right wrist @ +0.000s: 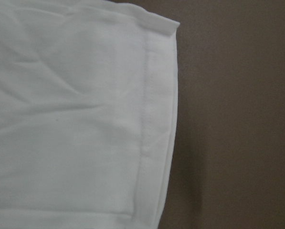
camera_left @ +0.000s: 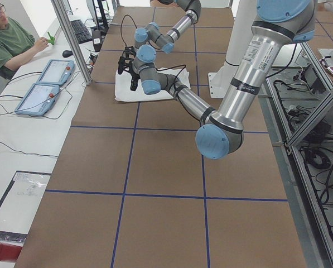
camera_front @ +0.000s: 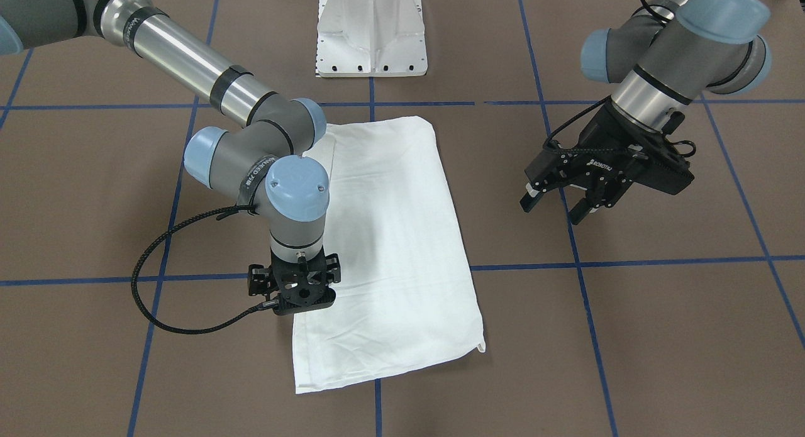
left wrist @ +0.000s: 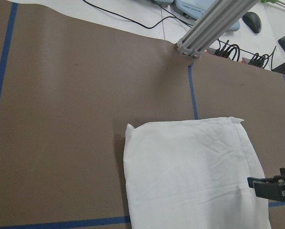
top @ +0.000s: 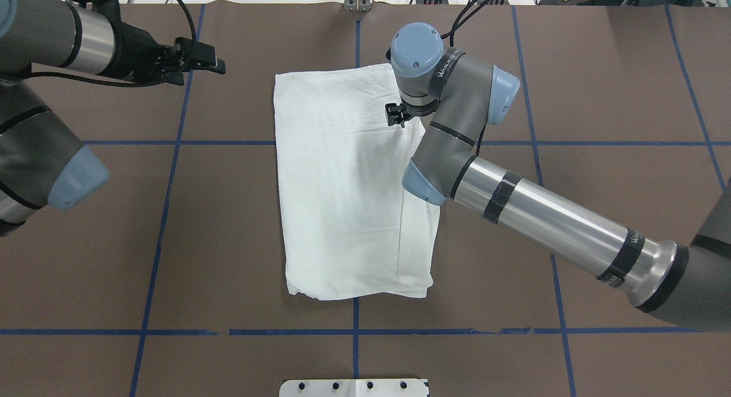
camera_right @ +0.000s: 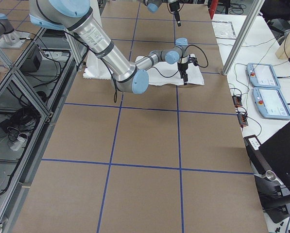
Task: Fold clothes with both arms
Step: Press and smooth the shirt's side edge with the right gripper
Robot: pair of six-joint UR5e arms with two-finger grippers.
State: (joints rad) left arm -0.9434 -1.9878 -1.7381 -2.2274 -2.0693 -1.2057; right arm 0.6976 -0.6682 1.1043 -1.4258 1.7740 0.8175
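The white shirt [camera_front: 390, 236] lies flat on the brown table, folded into a long rectangle [top: 342, 203]. No printed text or collar shows. My right gripper [camera_front: 300, 292] points straight down at the shirt's long edge near the end far from my base [top: 395, 115]. Its side links look spread, so it seems open; its fingertips are hidden below it. The right wrist view shows the hemmed shirt corner [right wrist: 147, 119] close up and bare brown table. My left gripper [camera_front: 553, 210] is open and empty, raised above bare table well off the shirt [top: 214, 60].
The white pedestal base [camera_front: 372, 34] stands at the robot's side of the table. Blue tape lines [camera_front: 578, 261] cross the brown surface. An aluminium post [left wrist: 214, 24] rises at the far edge. An operator [camera_left: 10, 39] and two control pendants [camera_left: 43, 84] are beyond it.
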